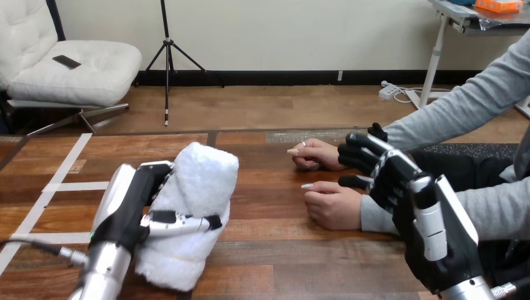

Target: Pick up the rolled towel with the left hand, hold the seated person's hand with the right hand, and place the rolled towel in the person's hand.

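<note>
- White tape strips cross the table's glossy, dark wooden planks at its left edge.
- The left hand grips the rolled towel, thumb curled across its front. The towel is a fluffy white cylinder, upright near the front-left corner.
- The person's farther hand and the person's nearer hand, 2 loose fists, rest towards the right edge.
- The right hand has spread, loosely bent fingers beside their wrists; contact is unclear.

Fluffy white rolled towel, brown wood-grain surface with white tape stripes, black-and-white left robot hand, black-and-white right robot hand
</note>
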`<move>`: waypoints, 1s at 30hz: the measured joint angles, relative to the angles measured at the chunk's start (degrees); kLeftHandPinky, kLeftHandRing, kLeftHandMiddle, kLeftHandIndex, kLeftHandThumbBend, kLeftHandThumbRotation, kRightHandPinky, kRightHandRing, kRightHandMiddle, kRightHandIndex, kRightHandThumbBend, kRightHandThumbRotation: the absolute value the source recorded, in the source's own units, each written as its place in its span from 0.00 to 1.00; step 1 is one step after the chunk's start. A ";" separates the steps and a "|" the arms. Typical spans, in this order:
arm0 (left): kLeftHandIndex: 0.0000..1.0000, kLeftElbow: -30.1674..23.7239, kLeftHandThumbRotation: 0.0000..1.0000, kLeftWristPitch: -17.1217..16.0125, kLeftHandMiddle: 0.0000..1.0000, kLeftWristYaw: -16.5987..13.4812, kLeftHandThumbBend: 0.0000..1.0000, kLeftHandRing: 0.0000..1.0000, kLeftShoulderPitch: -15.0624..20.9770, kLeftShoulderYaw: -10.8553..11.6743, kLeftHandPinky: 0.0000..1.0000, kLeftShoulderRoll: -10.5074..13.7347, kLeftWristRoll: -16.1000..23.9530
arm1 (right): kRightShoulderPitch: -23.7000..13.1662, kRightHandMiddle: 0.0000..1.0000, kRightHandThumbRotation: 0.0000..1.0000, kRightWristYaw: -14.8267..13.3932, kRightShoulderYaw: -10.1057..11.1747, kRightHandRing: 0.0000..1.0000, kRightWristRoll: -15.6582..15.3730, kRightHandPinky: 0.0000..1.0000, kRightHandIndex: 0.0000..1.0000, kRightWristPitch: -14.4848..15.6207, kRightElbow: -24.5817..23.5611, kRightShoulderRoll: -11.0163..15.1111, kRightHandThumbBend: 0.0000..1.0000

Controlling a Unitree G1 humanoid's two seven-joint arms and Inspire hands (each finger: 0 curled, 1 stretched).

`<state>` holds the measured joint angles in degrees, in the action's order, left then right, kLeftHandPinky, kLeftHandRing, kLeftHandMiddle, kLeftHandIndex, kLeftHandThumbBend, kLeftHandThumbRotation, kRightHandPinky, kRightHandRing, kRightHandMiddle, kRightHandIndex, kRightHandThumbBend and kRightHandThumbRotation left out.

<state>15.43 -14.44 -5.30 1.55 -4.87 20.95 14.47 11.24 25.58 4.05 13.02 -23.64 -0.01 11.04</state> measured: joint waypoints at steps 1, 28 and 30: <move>0.42 -0.70 0.00 -0.15 0.37 -0.03 0.60 0.30 -0.68 0.18 0.25 -0.12 -0.16 | -0.27 0.85 1.00 -0.01 0.08 0.86 -0.35 0.81 0.84 -0.09 0.71 0.36 0.85; 0.41 -12.46 0.00 -9.01 0.36 -0.44 0.59 0.29 -11.29 3.41 0.25 -5.51 -6.35 | -10.77 0.83 1.00 -0.73 1.20 0.85 -7.03 0.81 0.82 -6.93 18.09 6.89 0.87; 0.41 -13.07 0.00 -9.88 0.35 -0.42 0.59 0.29 -11.28 3.65 0.25 -5.87 -6.98 | -12.00 0.83 1.00 -0.73 1.20 0.85 -7.32 0.81 0.82 -7.85 19.40 7.32 0.87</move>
<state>2.35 -24.33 -5.72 -9.73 -1.23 15.08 7.49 -0.75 24.85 5.25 5.70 -31.48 19.39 18.36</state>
